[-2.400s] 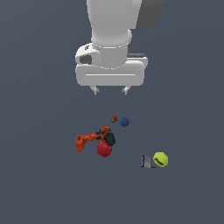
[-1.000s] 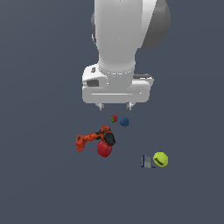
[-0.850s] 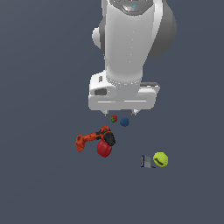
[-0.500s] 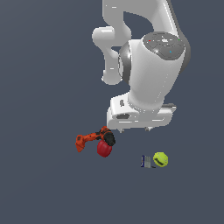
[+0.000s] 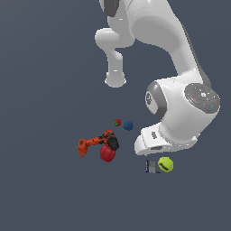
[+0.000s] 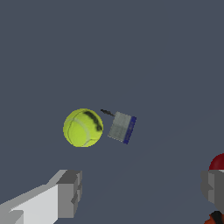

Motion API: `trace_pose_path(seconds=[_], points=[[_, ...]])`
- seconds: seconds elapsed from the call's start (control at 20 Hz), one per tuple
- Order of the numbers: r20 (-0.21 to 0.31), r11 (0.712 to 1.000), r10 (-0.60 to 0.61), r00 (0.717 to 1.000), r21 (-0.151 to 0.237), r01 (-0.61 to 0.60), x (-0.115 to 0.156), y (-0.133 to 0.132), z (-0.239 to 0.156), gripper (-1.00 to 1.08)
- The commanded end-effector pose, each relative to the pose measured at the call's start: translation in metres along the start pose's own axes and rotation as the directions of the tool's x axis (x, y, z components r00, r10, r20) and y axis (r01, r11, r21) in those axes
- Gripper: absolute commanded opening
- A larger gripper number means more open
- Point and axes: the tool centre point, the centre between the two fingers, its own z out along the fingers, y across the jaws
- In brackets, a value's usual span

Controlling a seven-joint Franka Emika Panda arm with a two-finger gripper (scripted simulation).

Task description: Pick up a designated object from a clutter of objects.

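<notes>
The yellow-green ball [image 5: 165,164] with a dark seam lies on the grey floor at the exterior view's lower right, touching or nearly touching the small grey-blue box [image 5: 152,166]. The arm's white hand [image 5: 153,144] hangs just above them, and its fingers are hidden there. In the wrist view the ball [image 6: 83,127] and box [image 6: 122,127] lie side by side. My gripper [image 6: 142,190] is open and empty, its two grey fingertips [image 6: 70,192] wide apart, and the ball lies outside the gap between them.
The orange-and-black drill [image 5: 94,143] and the red rounded object [image 5: 107,154] lie together at the exterior view's left of the ball. The tiny red-green berry [image 5: 117,122] and small blue ball [image 5: 128,125] sit behind them. The red object [image 6: 217,162] shows beside one fingertip in the wrist view.
The arm has swung toward the exterior view's right and come down, from above the berry and blue ball to just above the yellow-green ball. No object has moved.
</notes>
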Motion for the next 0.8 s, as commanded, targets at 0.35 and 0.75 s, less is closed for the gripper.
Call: trace_pose_path(seconds=[0.35, 0.75], points=[[-0.001, 0.999, -0.031, 1.0, 0.009, 0.031, 0.016, -0.054, 0.056, 1.0], [-0.001, 0.999, -0.038, 0.999, 0.012, 0.038, 0.019, -0.068, 0.071, 1.0]])
